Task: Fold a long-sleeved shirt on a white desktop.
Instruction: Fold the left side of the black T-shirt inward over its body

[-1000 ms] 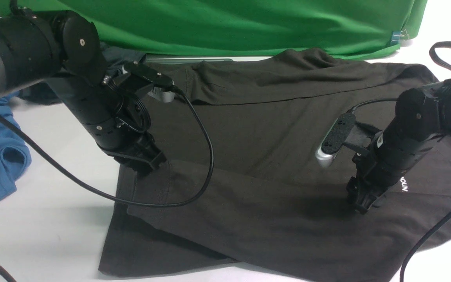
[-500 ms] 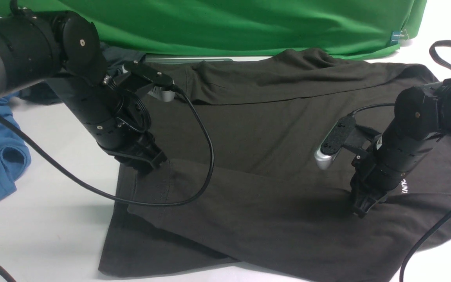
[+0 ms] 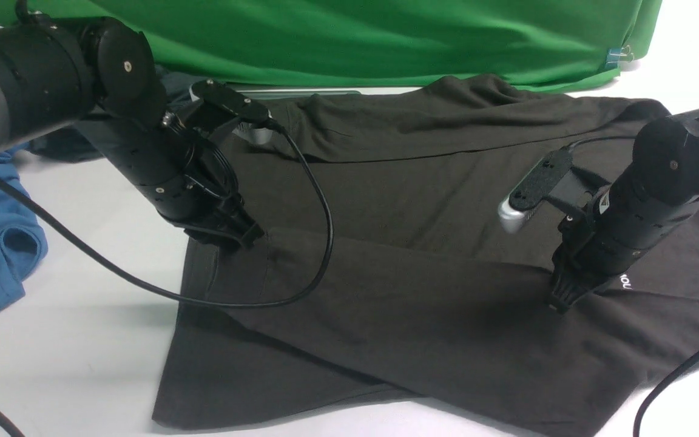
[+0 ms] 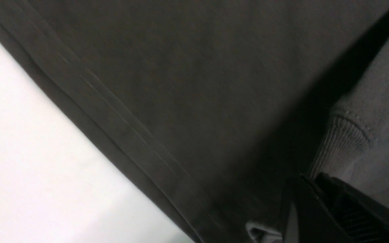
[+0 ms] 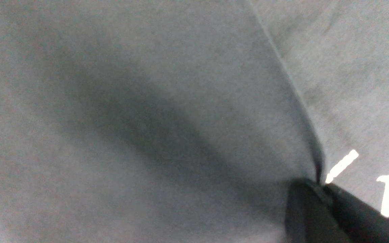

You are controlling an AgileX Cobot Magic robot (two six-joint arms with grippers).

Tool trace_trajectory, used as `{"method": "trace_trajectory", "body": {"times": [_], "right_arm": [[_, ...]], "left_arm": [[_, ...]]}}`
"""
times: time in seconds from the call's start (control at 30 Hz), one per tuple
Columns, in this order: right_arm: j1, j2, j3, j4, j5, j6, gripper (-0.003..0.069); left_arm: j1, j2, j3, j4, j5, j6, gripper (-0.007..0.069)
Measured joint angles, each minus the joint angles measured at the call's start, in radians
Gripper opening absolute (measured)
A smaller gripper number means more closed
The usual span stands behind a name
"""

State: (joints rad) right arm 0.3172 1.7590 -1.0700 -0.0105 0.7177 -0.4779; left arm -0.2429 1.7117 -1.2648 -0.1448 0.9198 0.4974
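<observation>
Left gripper (image 3: 243, 237), front view: jaws together, clamped on ribbed cuff (image 3: 246, 267) of long-sleeved shirt (image 3: 398, 200). Right gripper (image 3: 562, 300): pinched shut on a shirt fold edge, white print (image 3: 627, 283) just beside. Shirt spread beneath both on white desktop (image 3: 82, 340).

Left wrist view: ribbed cuff (image 4: 344, 141) running into closed left gripper (image 4: 311, 189); white desktop (image 4: 29, 152) beyond the hem.

Right wrist view: fold edge nipped in right gripper (image 5: 318, 186), white print (image 5: 341, 165) just beside.
</observation>
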Motion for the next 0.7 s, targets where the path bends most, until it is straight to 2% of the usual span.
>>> {"method": "trace_trajectory", "body": {"times": [0.43,0.7], "right_arm": [[-0.038,0.000,0.000,-0.003,-0.046,0.103,0.0020],[-0.038,0.000,0.000,-0.003,-0.116,0.139,0.0020]], "left_arm": [[0.000,0.000,0.000,0.021,-0.195,-0.001,0.0034],[0.000,0.041,0.000,0.095,-0.313,-0.007,0.0034]]}}
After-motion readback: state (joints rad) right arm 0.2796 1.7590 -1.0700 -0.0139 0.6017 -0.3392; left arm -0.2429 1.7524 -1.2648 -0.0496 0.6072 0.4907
